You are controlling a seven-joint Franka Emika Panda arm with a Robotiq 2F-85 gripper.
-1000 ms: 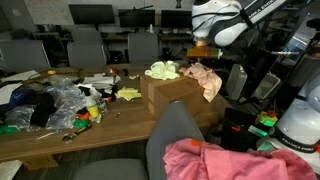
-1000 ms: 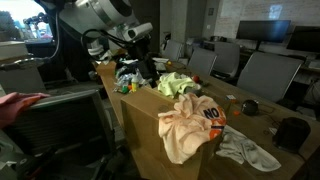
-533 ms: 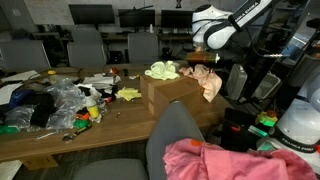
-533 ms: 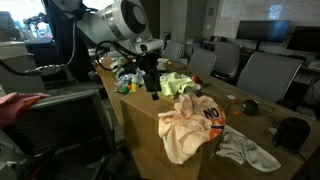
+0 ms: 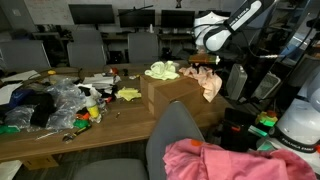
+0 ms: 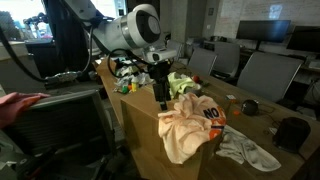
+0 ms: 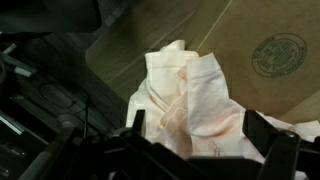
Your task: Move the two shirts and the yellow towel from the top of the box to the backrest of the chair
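Peach-coloured crumpled shirt (image 7: 188, 98) lies on the top of the brown cardboard box (image 5: 165, 95), at the box's edge, with part of it hanging down over the side. The black gripper (image 6: 160, 96) hangs directly above it, just short of the fabric. In the wrist view its fingers (image 7: 268, 135) stand wide apart, one on each side of the bunched cloth, with nothing held between them. The shirt is soft and heavily wrinkled, folded into ridges, and in an exterior view it carries a dark print on the part near the box's corner. The pale yellow towel (image 5: 162, 70) sits in a heap on the same box top, just beside the shirt. The box stands on the cluttered wooden bench (image 5: 60, 140). Near the camera, the grey padded chair (image 5: 178, 130) has a pink cloth (image 5: 225, 160) draped over it.
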